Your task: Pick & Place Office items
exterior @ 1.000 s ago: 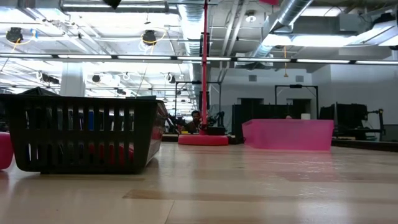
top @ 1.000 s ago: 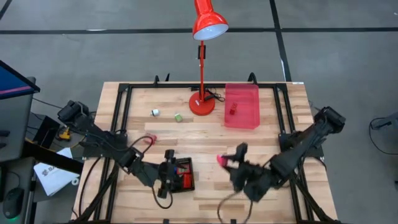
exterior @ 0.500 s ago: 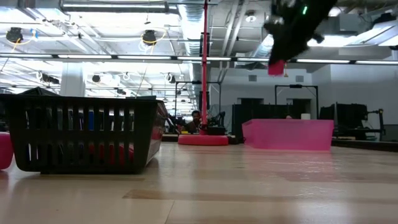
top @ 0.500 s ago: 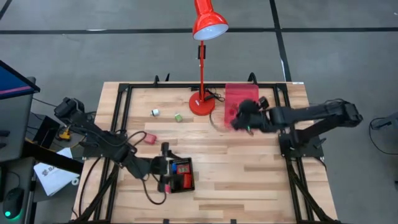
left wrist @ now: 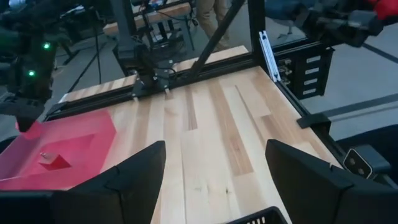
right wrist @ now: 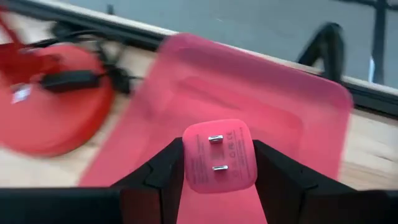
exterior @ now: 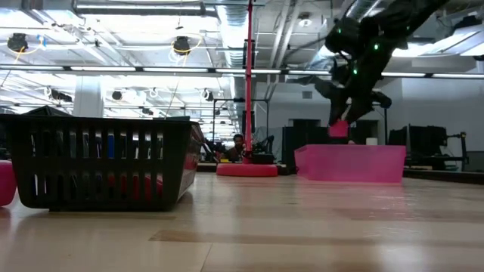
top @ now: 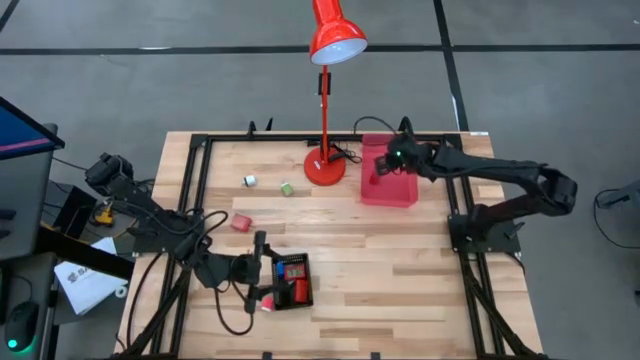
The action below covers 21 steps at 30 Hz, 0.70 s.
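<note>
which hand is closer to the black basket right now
Left. The left hand hovers right at the black basket's edge, fingers open. The right hand is far across the table, above the translucent red tray, holding a pink plug.

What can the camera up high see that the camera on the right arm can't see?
Only the high view shows the whole table, the left end effector open by the black tray, and loose pieces like the green block and pink block.

Only the right wrist view shows the right end effector shut on a pink plug, its two metal prongs facing the camera.

Both show the red tray below that end effector and the lamp's round red base.
</note>
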Available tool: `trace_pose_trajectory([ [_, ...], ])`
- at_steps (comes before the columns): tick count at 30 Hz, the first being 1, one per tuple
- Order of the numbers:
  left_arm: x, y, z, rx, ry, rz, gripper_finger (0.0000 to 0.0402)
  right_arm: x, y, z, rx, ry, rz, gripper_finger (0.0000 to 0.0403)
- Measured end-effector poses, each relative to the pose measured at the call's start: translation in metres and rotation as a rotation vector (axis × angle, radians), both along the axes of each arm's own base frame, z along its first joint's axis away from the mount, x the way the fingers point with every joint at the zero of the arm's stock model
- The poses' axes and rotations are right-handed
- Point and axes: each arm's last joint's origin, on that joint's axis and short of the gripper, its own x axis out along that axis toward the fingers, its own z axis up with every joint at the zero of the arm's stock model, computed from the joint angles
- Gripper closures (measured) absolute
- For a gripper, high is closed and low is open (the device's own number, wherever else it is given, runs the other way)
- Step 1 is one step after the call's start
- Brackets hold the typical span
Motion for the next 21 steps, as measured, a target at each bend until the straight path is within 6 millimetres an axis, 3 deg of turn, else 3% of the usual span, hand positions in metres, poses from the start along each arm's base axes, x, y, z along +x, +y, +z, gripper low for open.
trace_pose_trajectory([
  [6, 0.000, 0.000, -0.001, 0.002, 0.005, -0.001, 0.0128, -0.007, -0.019, -0.024, 0.080, 0.045, -0.056, 0.0243],
  [16, 0.000, 0.000, -0.001, -0.022, 0.005, 0.006, 0.0128, 0.009, -0.030, -0.053, 0.095, 0.067, 0.021, 0.0242],
  [21, -0.001, 0.000, -0.002, -0.035, 0.016, 0.012, 0.0128, 0.012, -0.034, -0.061, 0.094, 0.083, 0.032, 0.0217],
])
